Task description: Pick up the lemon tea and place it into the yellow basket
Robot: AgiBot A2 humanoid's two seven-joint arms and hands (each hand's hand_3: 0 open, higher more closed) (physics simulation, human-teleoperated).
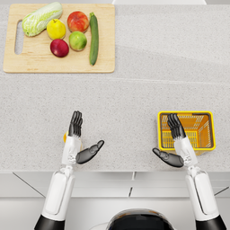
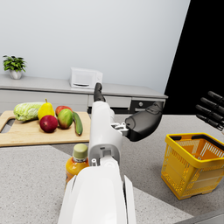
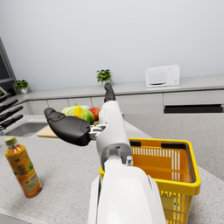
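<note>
The lemon tea (image 3: 22, 171) is an upright amber bottle with a pale green cap, standing on the grey counter. In the head view only a sliver of the lemon tea (image 1: 65, 136) shows, just left of my left hand. In the left wrist view the lemon tea (image 2: 77, 163) peeks out beside my forearm. My left hand (image 1: 80, 138) hovers open beside it, fingers straight, thumb out. The yellow basket (image 1: 207, 130) sits at the right, empty. My right hand (image 1: 174, 143) hangs open over the basket's near left corner. The yellow basket (image 3: 175, 171) lies behind my right hand (image 3: 85, 124), and the yellow basket (image 2: 194, 162) also shows beyond my left hand (image 2: 131, 118).
A wooden cutting board (image 1: 27, 60) lies at the far left with a cabbage (image 1: 42, 18), a pear (image 1: 56, 29), apples, a mango (image 1: 77, 40) and a cucumber (image 1: 93, 38). The counter's front edge (image 1: 130, 171) runs just below both hands. A microwave (image 2: 85, 78) stands on a back counter.
</note>
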